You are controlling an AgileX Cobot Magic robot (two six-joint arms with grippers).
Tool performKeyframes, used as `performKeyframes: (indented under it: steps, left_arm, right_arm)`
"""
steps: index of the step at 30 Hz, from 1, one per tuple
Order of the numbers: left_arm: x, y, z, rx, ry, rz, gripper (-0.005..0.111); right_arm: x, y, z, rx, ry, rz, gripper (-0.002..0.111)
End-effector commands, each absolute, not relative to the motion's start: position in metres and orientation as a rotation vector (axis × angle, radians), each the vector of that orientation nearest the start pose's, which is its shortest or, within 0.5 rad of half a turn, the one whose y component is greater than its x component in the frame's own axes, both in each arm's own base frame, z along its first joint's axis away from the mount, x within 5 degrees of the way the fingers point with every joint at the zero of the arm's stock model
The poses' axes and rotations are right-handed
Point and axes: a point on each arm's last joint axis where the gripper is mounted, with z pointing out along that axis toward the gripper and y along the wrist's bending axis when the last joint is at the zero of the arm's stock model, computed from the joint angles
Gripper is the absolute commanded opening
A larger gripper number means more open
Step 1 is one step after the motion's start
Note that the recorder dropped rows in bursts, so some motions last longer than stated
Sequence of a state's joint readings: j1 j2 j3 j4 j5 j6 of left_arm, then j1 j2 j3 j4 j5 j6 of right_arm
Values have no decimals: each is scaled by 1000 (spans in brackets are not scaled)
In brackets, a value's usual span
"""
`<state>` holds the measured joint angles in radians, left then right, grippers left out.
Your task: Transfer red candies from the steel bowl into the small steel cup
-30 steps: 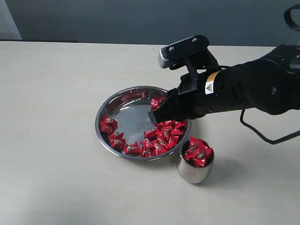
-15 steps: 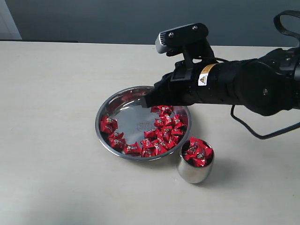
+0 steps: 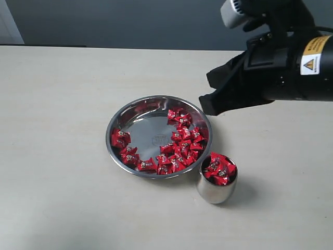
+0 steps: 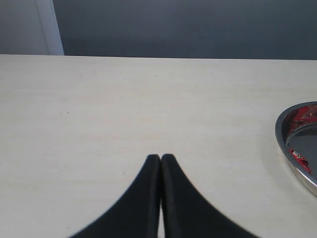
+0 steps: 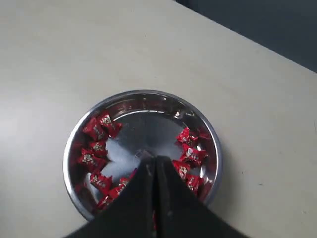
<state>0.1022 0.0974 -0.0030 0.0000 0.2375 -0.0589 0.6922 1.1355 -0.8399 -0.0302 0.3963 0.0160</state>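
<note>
We find the right gripper point(image 3: 208, 107) clenched, its two black fingers pressed flat together with nothing seen between them, held above the table point(image 3: 62, 94) just outside the steel bowl point(image 3: 108, 136) at its two o'clock rim. The red candies point(image 3: 182, 148) lie in the bowl in an arc from nine o'clock through six to one o'clock, the centre bare. The small steel cup point(image 3: 213, 192) stands upright just beside the rim at five o'clock, heaped with more candies, and we note the left gripper point(image 4: 160, 159) likewise clenched on nothing over bare tabletop.
</note>
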Motion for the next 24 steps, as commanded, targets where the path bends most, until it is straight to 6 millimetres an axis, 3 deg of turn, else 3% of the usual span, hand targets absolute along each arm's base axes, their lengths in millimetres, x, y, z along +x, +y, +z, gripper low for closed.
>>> performKeyframes:
  steps: [1, 6, 8, 9, 10, 11, 13, 18, 24]
  left_arm:
    - [61, 6, 187, -143, 1804, 26, 0]
    - [61, 6, 187, -143, 1804, 26, 0]
    - [61, 6, 187, -143, 1804, 26, 0]
    - [61, 6, 187, -143, 1804, 26, 0]
    - [61, 6, 187, -143, 1804, 26, 0]
    - [61, 6, 187, -143, 1804, 26, 0]
    - [61, 6, 187, -143, 1804, 26, 0]
    - [61, 6, 187, -143, 1804, 26, 0]
    - [61, 6, 187, -143, 1804, 26, 0]
  right_arm:
    - [181, 145, 327, -812, 1966, 311, -1]
    - [178, 124, 338, -828, 1903, 178, -1]
    - [186, 86, 339, -535, 1882, 185, -1]
    - [186, 59, 332, -287, 1873, 222, -1]
    - [183, 46, 325, -163, 1873, 234, -1]
    - [176, 28, 313, 1, 1862, 237, -1]
    - [156, 8, 288, 129, 1885, 183, -1]
    - [102, 0, 238, 119, 1860, 95, -1]
    - [74, 4, 200, 106, 1987, 131, -1]
